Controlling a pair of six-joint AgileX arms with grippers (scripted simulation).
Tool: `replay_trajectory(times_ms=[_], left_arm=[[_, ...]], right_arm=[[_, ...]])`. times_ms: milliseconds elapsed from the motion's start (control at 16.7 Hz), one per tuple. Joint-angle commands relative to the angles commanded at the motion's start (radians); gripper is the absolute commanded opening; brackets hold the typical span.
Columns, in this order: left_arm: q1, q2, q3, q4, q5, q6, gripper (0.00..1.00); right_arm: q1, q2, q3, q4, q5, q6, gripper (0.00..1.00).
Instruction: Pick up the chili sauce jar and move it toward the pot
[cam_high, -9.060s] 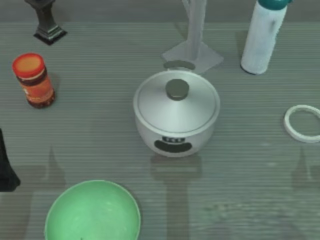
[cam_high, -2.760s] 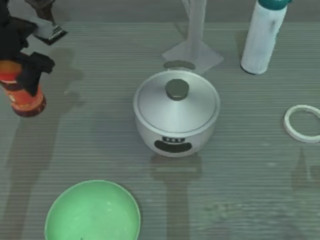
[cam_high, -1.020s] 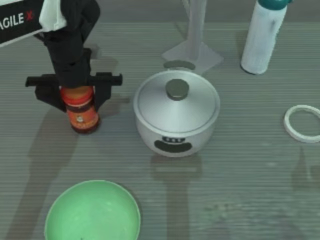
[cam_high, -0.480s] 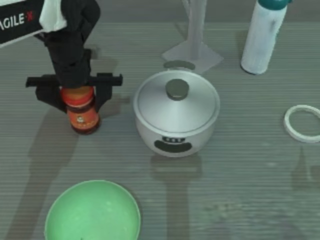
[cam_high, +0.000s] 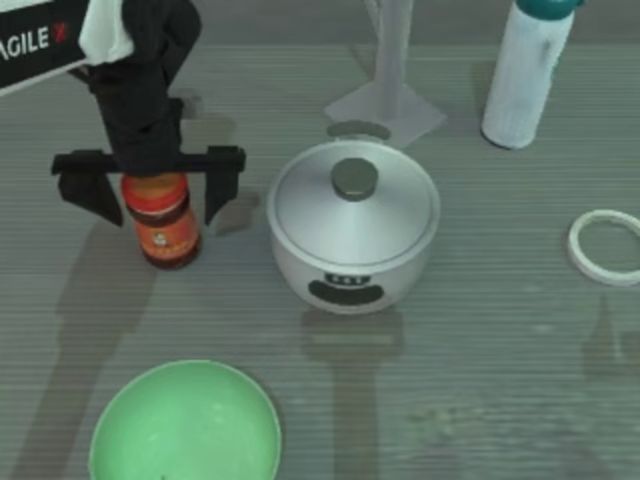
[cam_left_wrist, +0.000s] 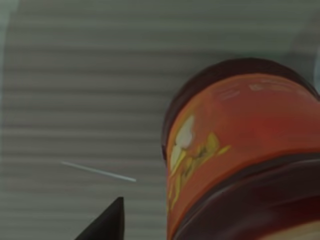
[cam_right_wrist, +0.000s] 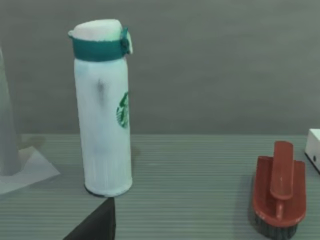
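the left arm's black two-finger hand (cam_high: 148, 185) hangs over the small cylindrical chili sauce jar with the orange-red label and dark reddish contents (cam_high: 163, 222), which stands upright on the grey ribbed worktop (cam_high: 480, 320) just left of the round silver-grey metal pot with a domed lid and dark knob (cam_high: 352, 225). the hand is released: its two fingers (cam_high: 82, 190) stand spread wide on either side of the jar's top, each a little clear of it, so the jar rests on its own. jar and pot are near but not touching, with a strip of bare worktop between them. in the left wrist view the jar's label (cam_left_wrist: 235, 150) fills much of the picture at very close range, with one dark fingertip at the edge. a light green round bowl (cam_high: 185, 425) sits at the near left of the worktop, below the jar in the top view. a tall white bottle with a teal cap (cam_high: 526, 72) stands upright at the far right, and a white ring (cam_high: 605, 246) lies flat at the right edge. the right wrist view shows that same bottle (cam_right_wrist: 104, 107) and a red-backed brush (cam_right_wrist: 278, 189) lying well apart from it. the right arm's hand does not show in the top view, and whether it is released or clenched i cannot tell.
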Motion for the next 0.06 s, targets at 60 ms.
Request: replay_trajectory(times_ms=[60], left_arm=[[0.000,0.000,0.000,0.000,0.000,0.000,1.00]], right_arm=[[0.000,0.000,0.000,0.000,0.000,0.000,1.00]])
